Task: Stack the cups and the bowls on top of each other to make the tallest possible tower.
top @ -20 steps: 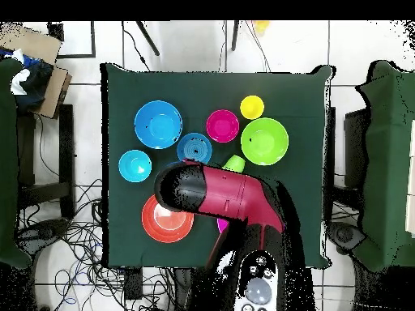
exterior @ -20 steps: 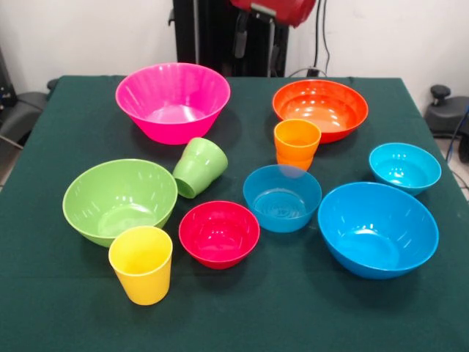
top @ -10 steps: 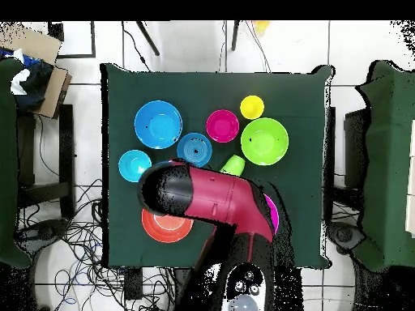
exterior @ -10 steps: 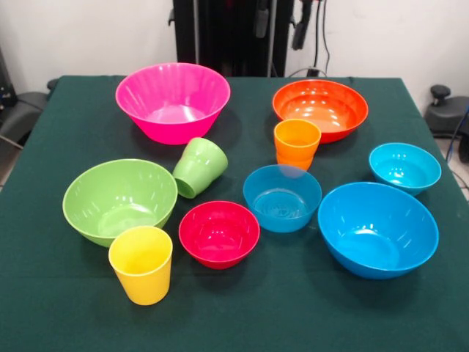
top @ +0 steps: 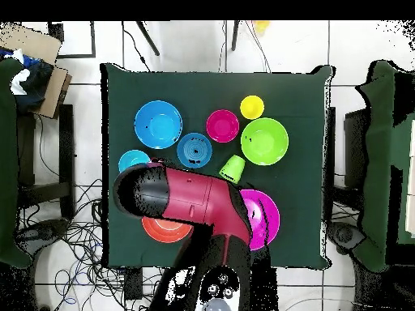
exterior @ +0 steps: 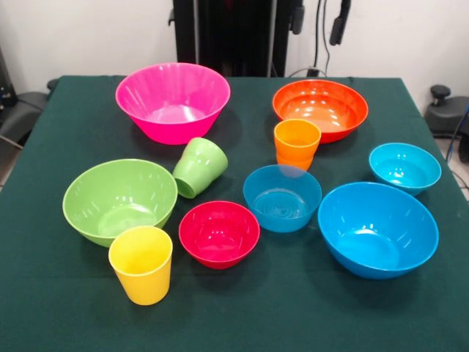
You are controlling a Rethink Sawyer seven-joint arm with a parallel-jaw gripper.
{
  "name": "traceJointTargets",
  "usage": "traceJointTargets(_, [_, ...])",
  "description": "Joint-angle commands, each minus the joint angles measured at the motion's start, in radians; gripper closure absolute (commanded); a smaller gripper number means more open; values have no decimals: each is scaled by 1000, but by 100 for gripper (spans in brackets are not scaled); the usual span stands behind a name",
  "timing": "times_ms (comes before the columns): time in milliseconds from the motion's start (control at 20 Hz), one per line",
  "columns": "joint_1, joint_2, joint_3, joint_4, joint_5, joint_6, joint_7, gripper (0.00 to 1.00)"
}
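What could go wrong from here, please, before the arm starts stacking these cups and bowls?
The green cup lies tipped against the light green bowl, so a grasp could send it rolling. The orange cup stands close between the orange bowl and a blue bowl, which a descending gripper might bump. The arm hides part of the table from overhead.

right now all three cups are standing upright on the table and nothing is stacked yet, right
Not quite. The green cup is tipped over, leaning against the light green bowl; the front view shows it. Only the yellow cup and the orange cup stand upright. Nothing is stacked yet, as you say.
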Motion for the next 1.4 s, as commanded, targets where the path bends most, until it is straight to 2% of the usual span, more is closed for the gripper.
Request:
traceJointTargets(50, [7,63,34,17,18,66,180,0])
traceJointTargets(950, [-52,117,16,-33,-33,9,87,0])
traceJointTargets(1200, [-90,160,22,-53,-57,-60,55,0])
traceJointTargets(1400, [-99,172,25,-70,-63,-64,49,0])
